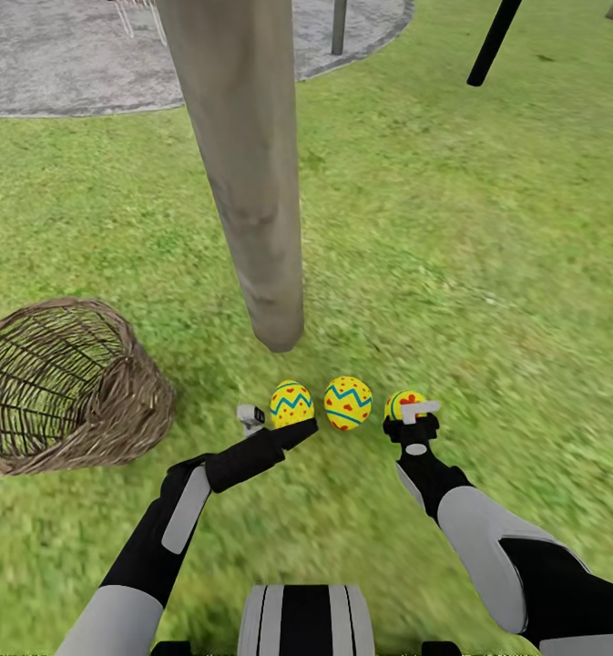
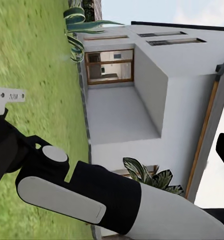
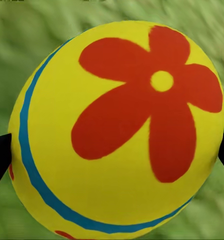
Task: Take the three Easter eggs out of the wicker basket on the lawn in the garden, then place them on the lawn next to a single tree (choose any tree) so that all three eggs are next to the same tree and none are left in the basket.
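Nearest, my right gripper pinches the third egg; two eggs lie by the tree; my left gripper's spread I cannot tell.

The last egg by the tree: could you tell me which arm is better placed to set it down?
Right. The right gripper already has the egg between its fingers, low over the lawn beside the tree.

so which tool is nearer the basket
Left. The left tool is by the leftmost egg, a short stretch of lawn from the tipped wicker basket. The right tool is at the rightmost egg, farther off.
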Available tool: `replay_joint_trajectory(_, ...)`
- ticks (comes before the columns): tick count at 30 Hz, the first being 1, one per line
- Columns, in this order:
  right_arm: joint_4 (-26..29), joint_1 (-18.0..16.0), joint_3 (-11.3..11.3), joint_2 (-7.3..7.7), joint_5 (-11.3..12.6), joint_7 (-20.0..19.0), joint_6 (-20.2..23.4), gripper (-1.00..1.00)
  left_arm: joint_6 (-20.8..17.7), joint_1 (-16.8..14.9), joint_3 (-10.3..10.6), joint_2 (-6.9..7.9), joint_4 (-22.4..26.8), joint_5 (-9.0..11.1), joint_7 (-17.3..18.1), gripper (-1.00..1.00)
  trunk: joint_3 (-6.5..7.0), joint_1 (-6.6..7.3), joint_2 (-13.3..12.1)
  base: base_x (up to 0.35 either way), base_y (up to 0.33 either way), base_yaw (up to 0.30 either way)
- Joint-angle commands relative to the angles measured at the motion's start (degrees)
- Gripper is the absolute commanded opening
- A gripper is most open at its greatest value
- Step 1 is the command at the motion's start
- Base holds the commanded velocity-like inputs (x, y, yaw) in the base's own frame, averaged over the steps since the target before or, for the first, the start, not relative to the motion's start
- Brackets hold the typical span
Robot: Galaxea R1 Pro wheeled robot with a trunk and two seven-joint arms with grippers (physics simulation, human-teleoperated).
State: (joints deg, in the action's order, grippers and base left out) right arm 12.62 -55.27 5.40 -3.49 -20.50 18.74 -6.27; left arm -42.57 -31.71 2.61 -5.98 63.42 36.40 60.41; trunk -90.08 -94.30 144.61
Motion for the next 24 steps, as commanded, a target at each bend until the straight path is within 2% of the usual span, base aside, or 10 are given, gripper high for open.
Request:
replay_joint_trajectory(1,-0.7,0.0,0.9,-0.02,0.2,0.1,-0.2,-1.00,-0.4,0.0,0.0,0.01,0.0,0.3,0.0,1.00,-0.26,-0.04,0.0,0.000,0.000,0.000)
replay_joint_trajectory(4,-0.7,0.0,0.9,-0.02,0.2,0.1,-0.2,-1.00,-0.4,0.0,0.0,0.01,0.0,0.3,0.0,1.00,-0.93,-0.12,0.1,0.000,0.000,0.000)
replay_joint_trajectory(16,-0.7,0.0,0.9,-0.02,0.2,0.0,-0.5,-1.00,-0.4,0.0,-0.1,0.01,-0.4,0.4,0.0,1.00,-0.93,-0.12,0.1,0.000,0.000,0.000)
replay_joint_trajectory(17,-0.7,0.0,0.9,-0.02,0.2,0.0,-0.5,1.00,-0.4,0.0,-0.1,0.01,-0.3,0.4,0.0,1.00,-0.93,-0.12,0.1,0.000,0.000,0.000)
replay_joint_trajectory(24,-0.7,0.0,0.9,-0.02,0.2,0.0,-0.4,1.00,-0.5,0.0,-0.2,0.07,-0.2,0.4,-0.2,1.00,-0.93,-0.12,0.1,0.000,0.000,0.000)
